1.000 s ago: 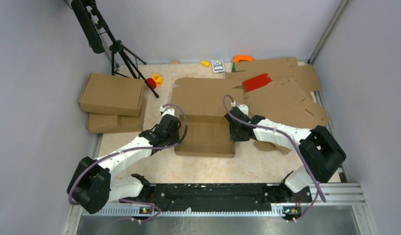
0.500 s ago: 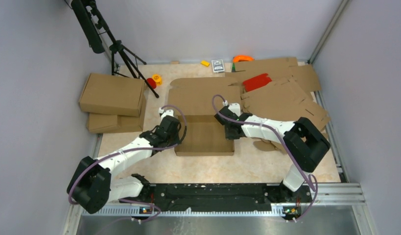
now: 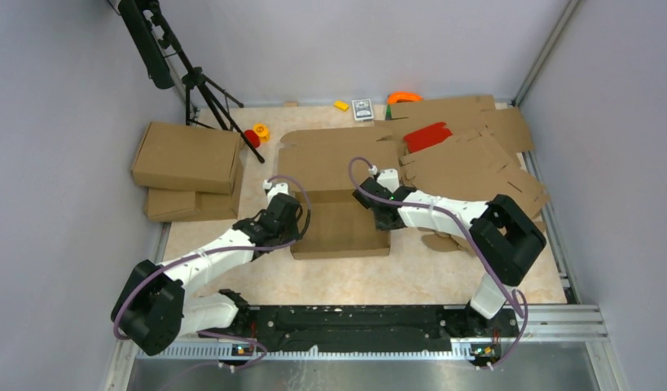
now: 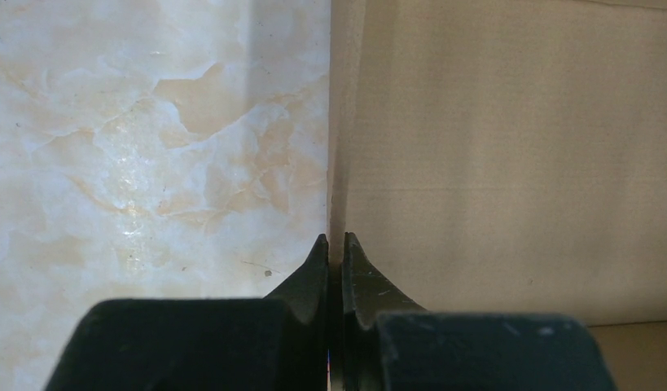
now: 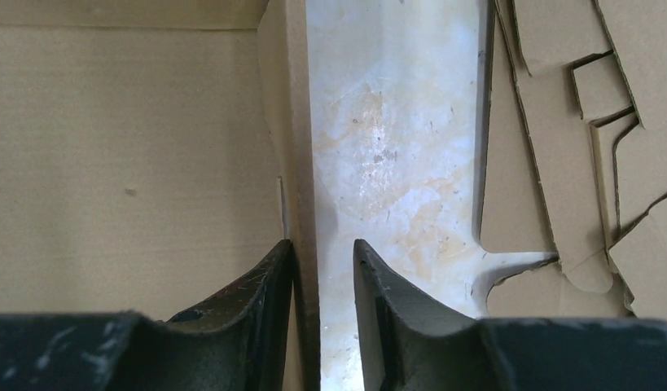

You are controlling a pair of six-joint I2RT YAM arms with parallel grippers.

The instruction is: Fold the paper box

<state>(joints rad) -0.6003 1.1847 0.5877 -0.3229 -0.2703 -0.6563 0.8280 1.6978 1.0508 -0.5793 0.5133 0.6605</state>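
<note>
The paper box (image 3: 342,232) lies in the middle of the desk (image 3: 354,281), open side up. Its long axis runs from the arms' bases toward the far wall, with the shallow tray nearest and the lid panel beyond it. The left jaws are pressed together on the tray's left wall, pinching its top edge. The right jaws stand spread, straddling the right wall, 1 fingertip (image 5: 375,285) clear of it. The desk is pale marbled beige. 2 folded boxes (image 3: 187,155) sit stacked at left, loose flat sheets (image 3: 476,171) are heaped at right, and grey walls stand all round.
</note>
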